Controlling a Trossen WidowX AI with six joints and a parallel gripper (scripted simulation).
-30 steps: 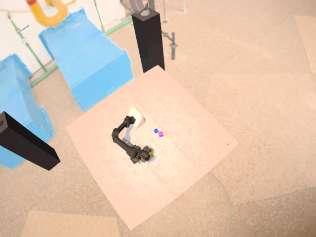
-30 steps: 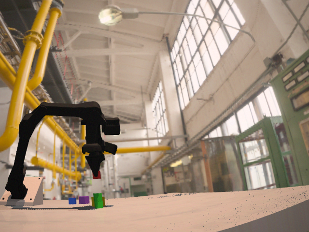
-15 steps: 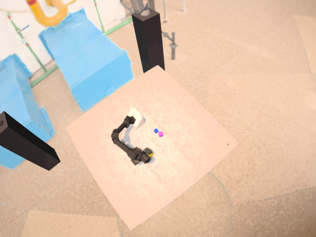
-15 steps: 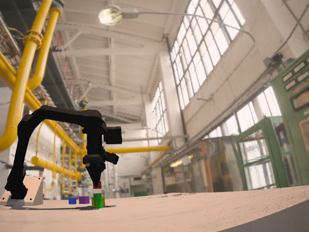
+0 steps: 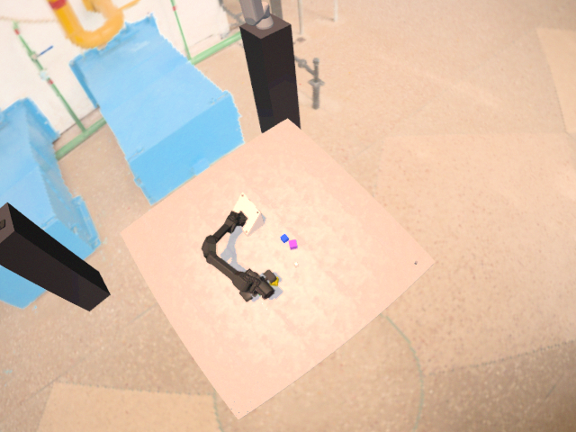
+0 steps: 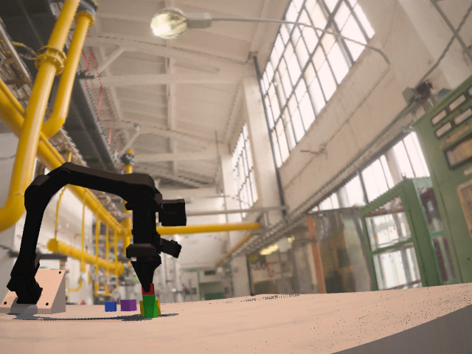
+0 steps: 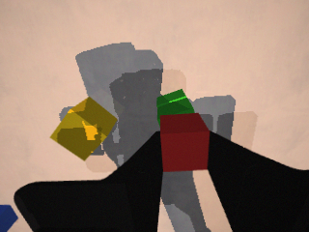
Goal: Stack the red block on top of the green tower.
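My gripper [image 6: 147,288] [image 7: 180,135] points down and is shut on the red block [image 6: 152,288] [image 7: 184,157]. The green tower [image 6: 150,307] [image 7: 175,104] stands upright on the table. In the exterior view the red block shows right at the tower's top; I cannot tell whether they touch. In the wrist view the green top shows beyond the red block's far edge and slightly to its left, and the rest is hidden behind the block. In the top view the arm hides the red block and most of the tower.
A yellow block [image 5: 275,281] [image 6: 158,307] [image 7: 82,128] stands close beside the tower, left in the wrist view. A blue block [image 5: 283,238] [image 6: 110,306] [image 7: 6,218] and a purple block [image 5: 292,244] [image 6: 128,304] lie farther off. A tiny pale cube [image 5: 295,264] lies near them.
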